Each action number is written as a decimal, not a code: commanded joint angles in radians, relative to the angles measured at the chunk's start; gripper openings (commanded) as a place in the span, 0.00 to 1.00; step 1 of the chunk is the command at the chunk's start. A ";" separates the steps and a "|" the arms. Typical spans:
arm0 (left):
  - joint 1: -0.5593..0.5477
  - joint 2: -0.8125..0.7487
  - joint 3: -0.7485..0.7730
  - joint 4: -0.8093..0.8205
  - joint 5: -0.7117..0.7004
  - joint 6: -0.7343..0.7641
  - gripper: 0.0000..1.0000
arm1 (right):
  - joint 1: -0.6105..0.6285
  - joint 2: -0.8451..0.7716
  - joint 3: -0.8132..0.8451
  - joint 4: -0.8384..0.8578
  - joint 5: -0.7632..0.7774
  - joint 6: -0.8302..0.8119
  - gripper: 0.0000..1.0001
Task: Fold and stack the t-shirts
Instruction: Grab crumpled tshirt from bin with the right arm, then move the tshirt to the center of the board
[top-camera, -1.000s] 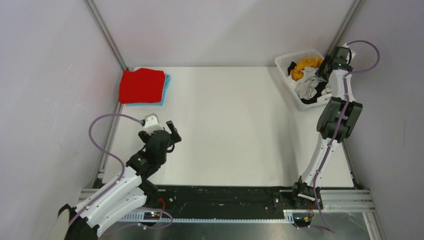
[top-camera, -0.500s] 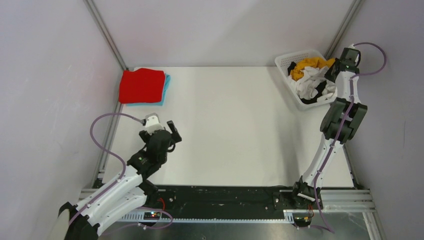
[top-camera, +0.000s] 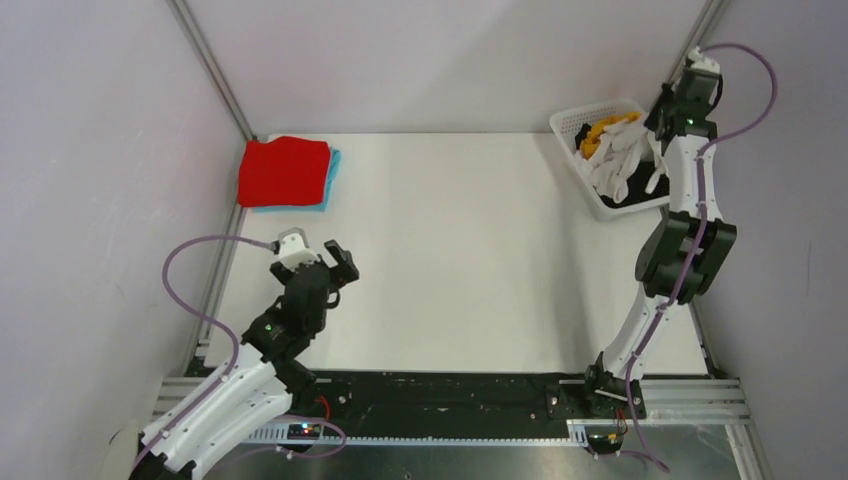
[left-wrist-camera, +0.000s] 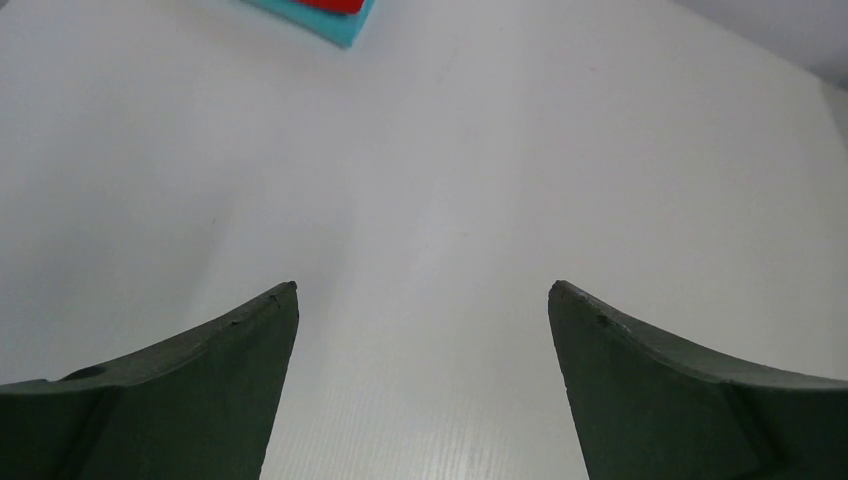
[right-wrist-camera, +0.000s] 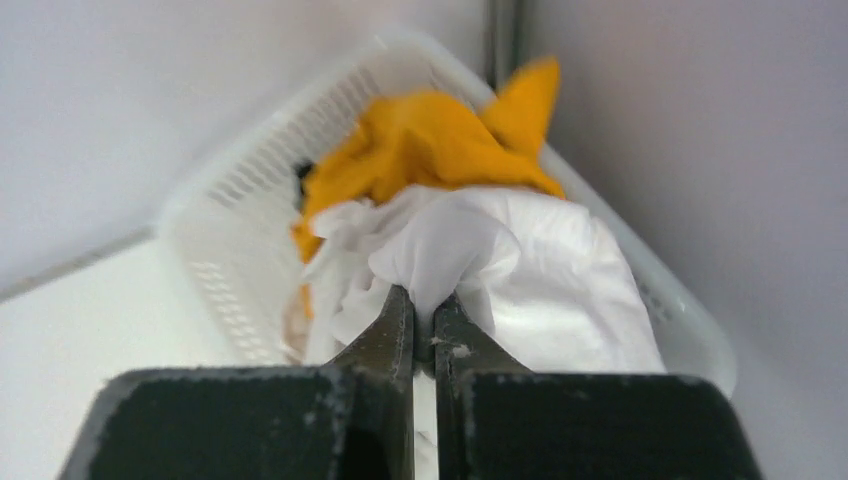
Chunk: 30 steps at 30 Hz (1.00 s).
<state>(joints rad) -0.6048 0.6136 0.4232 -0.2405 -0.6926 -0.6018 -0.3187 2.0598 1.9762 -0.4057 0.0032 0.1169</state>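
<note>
The white slotted basket (top-camera: 562, 124) sits at the table's (top-camera: 460, 250) far right corner, against the wall. The right tool (right-wrist-camera: 422, 300) hangs over the basket, clenched on a bunched fold of the white t-shirt (right-wrist-camera: 540, 260). The cloth trails down from the tool into the basket. Behind the white shirt, deeper in the basket, lies the mustard yellow t-shirt (right-wrist-camera: 430, 150), crumpled, with one corner poking up near the wall. A dark patch of the black t-shirt (top-camera: 624, 190) shows under the white cloth; most of it is covered. From above, the right arm crosses the basket's right side and hides that rim.

Well apart from the basket, at the opposite far corner, the folded red t-shirt (top-camera: 284, 170) lies on the light blue t-shirt (top-camera: 333, 172), of which only an edge shows. The left tool (left-wrist-camera: 423, 286) is farther still from the basket, released, its fingers spread wide above bare table. Its wrist view cuts off all but a corner of that stack.
</note>
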 joint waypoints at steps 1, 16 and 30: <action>-0.004 -0.072 0.009 0.039 -0.004 0.003 0.98 | 0.094 -0.222 0.045 0.226 0.097 -0.108 0.00; -0.004 -0.136 0.000 0.039 0.025 0.006 0.98 | 0.272 -0.487 0.059 0.493 -0.097 0.001 0.00; -0.004 -0.346 -0.075 0.010 0.250 -0.044 0.98 | 0.672 -0.885 -0.306 0.290 -0.116 0.151 0.00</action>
<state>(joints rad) -0.6048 0.3576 0.3569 -0.2359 -0.5545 -0.6334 0.2276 1.2736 1.7863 -0.0994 -0.1356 0.2066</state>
